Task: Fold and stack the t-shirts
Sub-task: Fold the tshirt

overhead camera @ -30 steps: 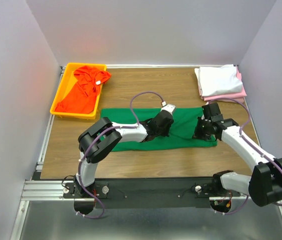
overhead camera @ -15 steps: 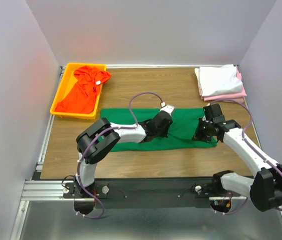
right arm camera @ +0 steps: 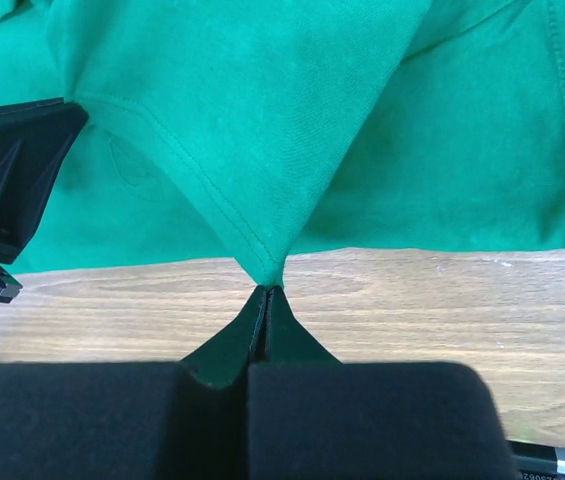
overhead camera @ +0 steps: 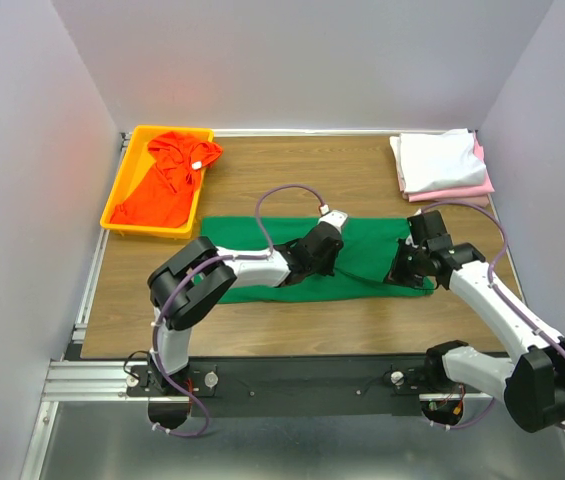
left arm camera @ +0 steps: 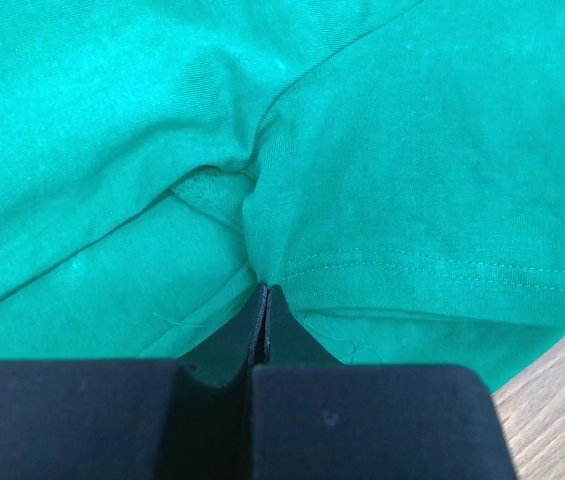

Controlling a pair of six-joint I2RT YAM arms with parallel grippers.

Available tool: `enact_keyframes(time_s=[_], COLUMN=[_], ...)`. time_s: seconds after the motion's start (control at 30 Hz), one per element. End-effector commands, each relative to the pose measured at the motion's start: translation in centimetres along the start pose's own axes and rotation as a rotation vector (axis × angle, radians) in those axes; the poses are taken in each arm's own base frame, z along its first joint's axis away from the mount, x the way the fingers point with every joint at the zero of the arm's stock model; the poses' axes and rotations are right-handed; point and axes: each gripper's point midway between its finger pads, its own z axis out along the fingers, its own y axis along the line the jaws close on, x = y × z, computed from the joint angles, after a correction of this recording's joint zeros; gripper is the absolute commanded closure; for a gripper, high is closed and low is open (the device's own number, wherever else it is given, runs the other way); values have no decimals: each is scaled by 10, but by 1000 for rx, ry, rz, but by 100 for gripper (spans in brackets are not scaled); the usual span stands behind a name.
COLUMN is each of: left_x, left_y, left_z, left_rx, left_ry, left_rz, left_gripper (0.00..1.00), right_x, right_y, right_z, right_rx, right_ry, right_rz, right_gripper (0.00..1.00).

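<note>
The dark green t-shirt [overhead camera: 362,262] lies as a long folded strip across the middle of the table. My left gripper [overhead camera: 314,262] is shut on a fold of it near the middle; the pinch shows in the left wrist view [left arm camera: 265,290]. My right gripper [overhead camera: 399,272] is shut on a hemmed corner of it at the right end, lifted just above the wood [right arm camera: 265,290]. The orange-red t-shirt [overhead camera: 162,185] with its white neck tag lies crumpled in the yellow tray. The white t-shirt [overhead camera: 438,160] lies folded on the pink one [overhead camera: 462,191] at the back right.
The yellow tray [overhead camera: 115,200] stands at the back left. Grey walls close in the table on three sides. A metal rail runs along the near edge below the arm bases.
The right gripper has moved slightly toward the near edge with the green cloth pinched. The right end of the strip has stayed in place.
</note>
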Motion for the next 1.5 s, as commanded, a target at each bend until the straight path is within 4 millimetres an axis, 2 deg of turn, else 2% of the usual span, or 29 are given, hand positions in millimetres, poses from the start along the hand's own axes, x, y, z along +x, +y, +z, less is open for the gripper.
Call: enact_keyframes(time_s=[0.0, 0.1, 0.13, 0.17, 0.2, 0.23, 0.3, 0.37, 0.47, 0.57, 0.6, 0.7, 0.73, 0.77, 0.8, 0.9, 0.93, 0.97, 1.0, 1.03, 1.07, 1.23, 1.33, 1.4, 1.47], left_x=[-5, -5, -2, -3, -6, -5, -6, -13, -19, -28, -31, -36, -37, -44, -48, -52, -48, -53, -55, -48, -51, -42, -34, -26, -27], left_y=[-5, -8, -8, -8, -9, -8, -5, -3, 0, 13, 25, 45, 57, 64, 71, 98, 107, 116, 124, 132, 141, 162, 171, 176, 177], left_z=[-13, -19, -21, -23, -28, -30, -34, -43, -49, -55, -54, -49, -48, -48, -49, -49, -49, -50, -53, -54, -55, -51, -44, -44, -44], left_rx=[27, 48, 50, 53, 58, 56, 42, 29, 11, -59, -104, -156, -180, -190, -206, -245, -261, -277, -302, -320, -334, -368, -388, -401, -397], left_ry=[-11, -10, -3, -6, -12, -11, -10, -24, -36, -65, -78, -87, -95, -124, -143, -187, -184, -211, -231, -231, -251, -254, -235, -236, -254], left_rz=[6, 6, 7, 5, 1, 1, 5, 8, 16, 29, 26, 24, 10, -3, -14, -69, -81, -100, -113, -124, -143, -171, -184, -197, -210], left_gripper=[100, 100, 99, 94, 81, 68, 47, 37, 33, 26, 24, 24, 24, 24, 24, 24, 24, 24, 24, 23, 23, 23, 23, 23, 23], right_x=[13, 14, 12, 11, 9, 8, 5, 1, -10, -26, -36, -55, -59, -64, -69, -81, -85, -85, -92, -91, -93, -103, -102, -103, -103], right_y=[0, 0, 0, 0, -1, 0, 0, -1, 1, 7, 7, 17, 19, 22, 26, 34, 36, 42, 49, 47, 47, 53, 49, 47, 46], right_z=[-3, -2, -3, -4, -5, -7, -8, -8, -9, -7, -4, 5, 10, 13, 26, 42, 55, 62, 67, 78, 82, 100, 114, 123, 130], right_rx=[-7, 1, 3, 6, 9, 7, 13, 31, 43, 44, 60, 43, 41, 33, 31, 21, 18, -8, -29, -20, -15, -20, 2, 16, 25], right_ry=[34, 35, 26, 19, 8, 2, -4, -6, -27, -65, -94, -133, -135, -140, -134, -132, -130, -111, -124, -105, -107, -112, -88, -75, -64], right_rz=[15, 13, 14, 13, 12, 9, -2, -17, -30, -42, -42, -51, -58, -65, -71, -83, -83, -83, -86, -81, -80, -80, -88, -99, -104], right_gripper=[100, 99, 97, 91, 73, 68, 63, 59, 56, 52, 51, 48, 47, 47, 46, 46, 46, 46, 46, 46, 46, 46, 46, 46, 46])
